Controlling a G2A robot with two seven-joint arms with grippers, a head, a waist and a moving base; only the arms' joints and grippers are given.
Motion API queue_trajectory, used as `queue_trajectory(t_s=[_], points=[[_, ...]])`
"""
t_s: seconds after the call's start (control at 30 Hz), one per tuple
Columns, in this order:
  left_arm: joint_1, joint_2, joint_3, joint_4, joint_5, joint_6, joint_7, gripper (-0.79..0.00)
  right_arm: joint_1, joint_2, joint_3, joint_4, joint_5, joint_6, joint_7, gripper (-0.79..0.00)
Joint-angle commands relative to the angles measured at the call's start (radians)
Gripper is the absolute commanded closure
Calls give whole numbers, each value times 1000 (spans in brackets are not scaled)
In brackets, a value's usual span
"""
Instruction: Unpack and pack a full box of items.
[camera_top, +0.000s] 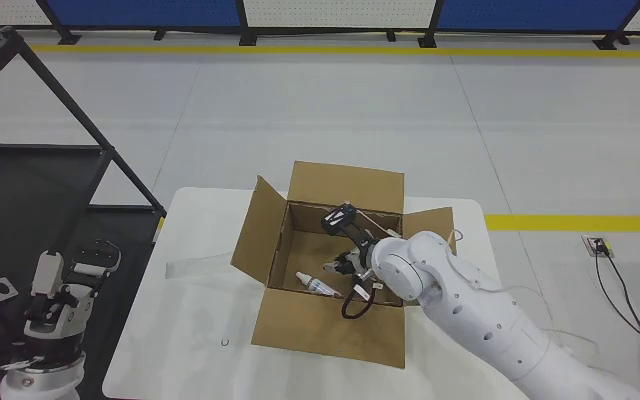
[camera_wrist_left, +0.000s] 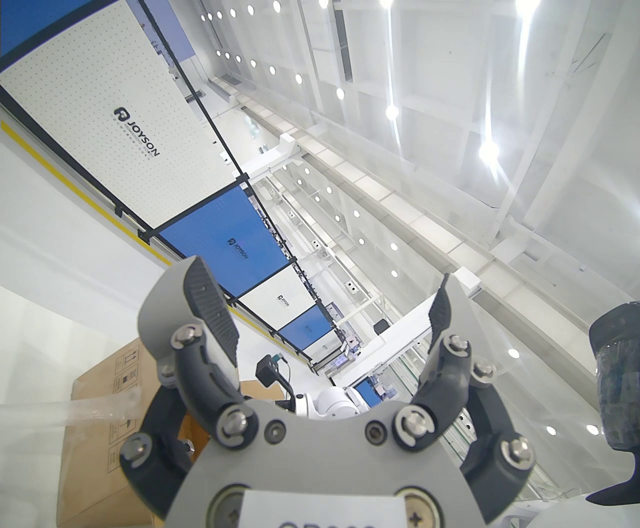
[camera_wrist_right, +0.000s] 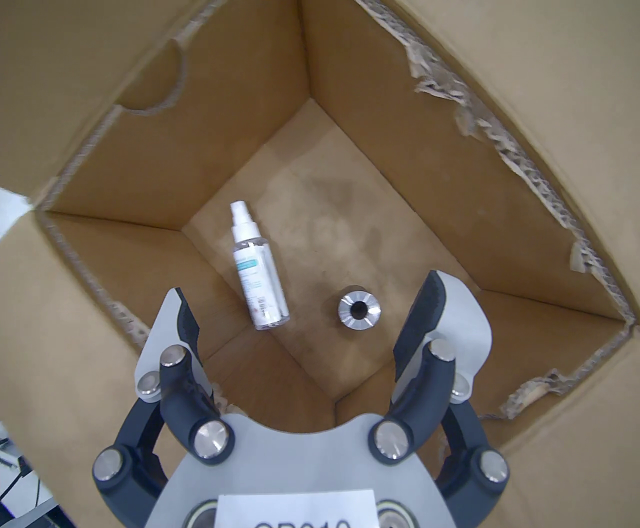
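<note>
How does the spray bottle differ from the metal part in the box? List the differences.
The spray bottle is clear and labelled; the metal part is shiny silver. The spray bottle lies on its side; the metal part stands on end, hole up. The spray bottle is the longer. Both rest on the box floor, apart.

There is 1 cardboard box (camera_top: 330, 335), and it stands on 1 white table (camera_top: 200, 310). The box holds 2 items, both on its floor beneath the right claw (camera_wrist_right: 306, 295): 1 clear spray bottle (camera_wrist_right: 257, 270), lying flat, and 1 short metal cylinder (camera_wrist_right: 359, 310) with 1 hole in its end. They lie near each other without touching. 1 clear plastic sheet (camera_top: 195, 268) lies on the table between the box and the left claw (camera_wrist_left: 320, 275). There are 2 claws, each with 2 fingers.
</note>
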Motion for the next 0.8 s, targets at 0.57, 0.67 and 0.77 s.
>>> queue_trajectory(t_s=[0.57, 0.67, 0.77], points=[[22, -7, 2, -41, 22, -11, 29, -785, 164, -237, -165, 575, 71, -134, 49, -680], [14, -7, 5, -36, 25, -4, 31, -785, 172, -259, -172, 626, 68, -143, 54, -597], [7, -7, 11, -37, 28, 1, 33, -785, 175, -279, -178, 667, 57, -128, 55, -517]])
